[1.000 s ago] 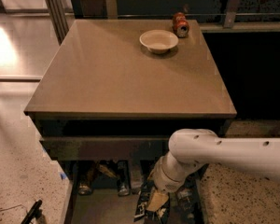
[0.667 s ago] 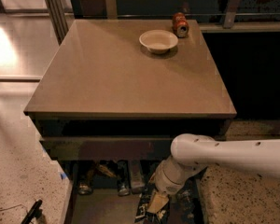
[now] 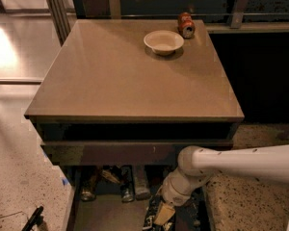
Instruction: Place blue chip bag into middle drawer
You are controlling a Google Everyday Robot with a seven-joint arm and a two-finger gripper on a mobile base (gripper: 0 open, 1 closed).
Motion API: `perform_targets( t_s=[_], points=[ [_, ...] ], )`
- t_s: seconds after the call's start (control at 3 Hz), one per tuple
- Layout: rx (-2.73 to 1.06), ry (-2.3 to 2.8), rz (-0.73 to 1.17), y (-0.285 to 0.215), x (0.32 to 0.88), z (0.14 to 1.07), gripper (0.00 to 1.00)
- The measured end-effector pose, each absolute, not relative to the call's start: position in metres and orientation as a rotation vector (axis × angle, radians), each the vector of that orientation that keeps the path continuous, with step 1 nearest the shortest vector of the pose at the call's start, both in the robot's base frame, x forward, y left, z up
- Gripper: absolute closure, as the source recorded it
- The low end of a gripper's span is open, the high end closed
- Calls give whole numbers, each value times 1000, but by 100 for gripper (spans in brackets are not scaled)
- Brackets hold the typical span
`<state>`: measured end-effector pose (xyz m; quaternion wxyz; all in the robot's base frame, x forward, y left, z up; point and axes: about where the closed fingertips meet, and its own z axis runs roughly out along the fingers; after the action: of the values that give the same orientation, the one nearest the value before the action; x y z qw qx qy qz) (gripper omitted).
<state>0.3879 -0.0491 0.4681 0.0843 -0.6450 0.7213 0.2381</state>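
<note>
While the tan-topped cabinet fills most of the view, the white arm comes in from the right and bends down into the middle drawer, which is pulled out at the bottom. Several cans or bottles lie along the drawer's back. Blue chip bag is in the drawer's right part, right at the gripper. Gripper is low inside the drawer; can't tell if it's clamped or released. Bowl sits on the top's far side, red soda can just beside it.
</note>
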Motion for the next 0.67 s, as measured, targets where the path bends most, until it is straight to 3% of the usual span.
perform_targets(
  t_s=[0.67],
  points=[
    [-1879, 2213, 774, -67, 370, 433, 100]
  ],
)
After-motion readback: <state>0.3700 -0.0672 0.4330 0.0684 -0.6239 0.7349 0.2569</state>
